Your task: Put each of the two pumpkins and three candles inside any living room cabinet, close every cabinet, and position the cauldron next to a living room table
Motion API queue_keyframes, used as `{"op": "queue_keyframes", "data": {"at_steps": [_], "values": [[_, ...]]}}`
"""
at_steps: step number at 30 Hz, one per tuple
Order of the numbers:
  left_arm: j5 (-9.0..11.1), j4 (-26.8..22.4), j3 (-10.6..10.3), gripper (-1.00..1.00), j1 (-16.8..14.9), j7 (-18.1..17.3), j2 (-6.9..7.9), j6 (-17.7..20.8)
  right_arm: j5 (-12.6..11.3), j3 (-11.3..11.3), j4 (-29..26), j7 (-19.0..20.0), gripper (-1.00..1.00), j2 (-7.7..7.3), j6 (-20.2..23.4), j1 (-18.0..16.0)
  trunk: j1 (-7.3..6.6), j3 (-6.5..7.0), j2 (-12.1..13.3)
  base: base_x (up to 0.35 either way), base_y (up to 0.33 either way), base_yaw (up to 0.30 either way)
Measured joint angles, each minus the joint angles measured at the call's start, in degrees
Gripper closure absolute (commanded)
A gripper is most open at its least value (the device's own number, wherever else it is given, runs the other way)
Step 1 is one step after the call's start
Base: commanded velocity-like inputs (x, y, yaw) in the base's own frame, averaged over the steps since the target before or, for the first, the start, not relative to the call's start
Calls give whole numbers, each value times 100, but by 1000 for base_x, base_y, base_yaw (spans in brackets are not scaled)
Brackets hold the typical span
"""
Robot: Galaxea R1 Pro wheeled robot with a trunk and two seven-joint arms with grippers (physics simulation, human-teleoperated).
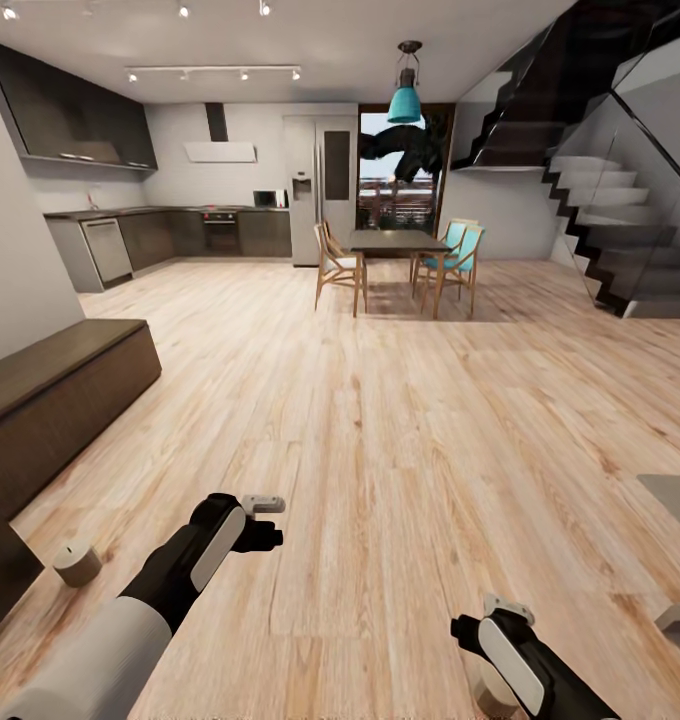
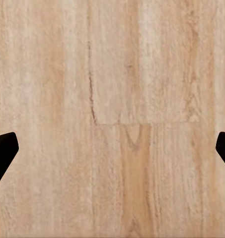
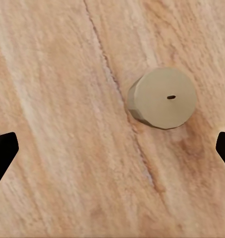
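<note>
Pale wood, matt wax

Floor (image 1: 400,420): light grained planks, faint sheen. Candle (image 3: 163,98) under the right claw: smooth, matt beige. Cabinet (image 1: 50,390): dark matt wood.

Two candles on the floor, one (image 1: 77,563) by the cabinet (image 1: 50,400), one (image 3: 163,98) under the right arm; four chairs (image 1: 340,265).

Open-plan home: living area running into a kitchen and dining corner.

Light plank floor (image 1: 380,400) runs throughout. At the back stand dark kitchen units (image 1: 195,232) with an oven (image 1: 221,231), a range hood (image 1: 220,151) and a tall fridge (image 1: 320,190). A dining table (image 1: 398,241) with wooden chairs (image 1: 340,267) sits under a teal pendant lamp (image 1: 405,100), beside a glass-railed staircase (image 1: 600,200).
</note>
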Motion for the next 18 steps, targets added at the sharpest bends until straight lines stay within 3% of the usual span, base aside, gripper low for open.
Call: {"op": "queue_keyframes", "data": {"at_steps": [6,12,18], "values": [[0,0,-3,-100,1,-6,0,0,-31,-12,0,45,-100,-89,4,1,66,-54,-122,0,0,0],[1,0,0,-100,0,-9,-7,0,-39,-21,8,724,-100,-326,31,6,66,-54,-122,0,0,0],[2,-6,-2,-100,-3,-34,-9,0,-41,-24,9,883,-100,-416,44,8,66,-54,-122,11,-4,0]]}}
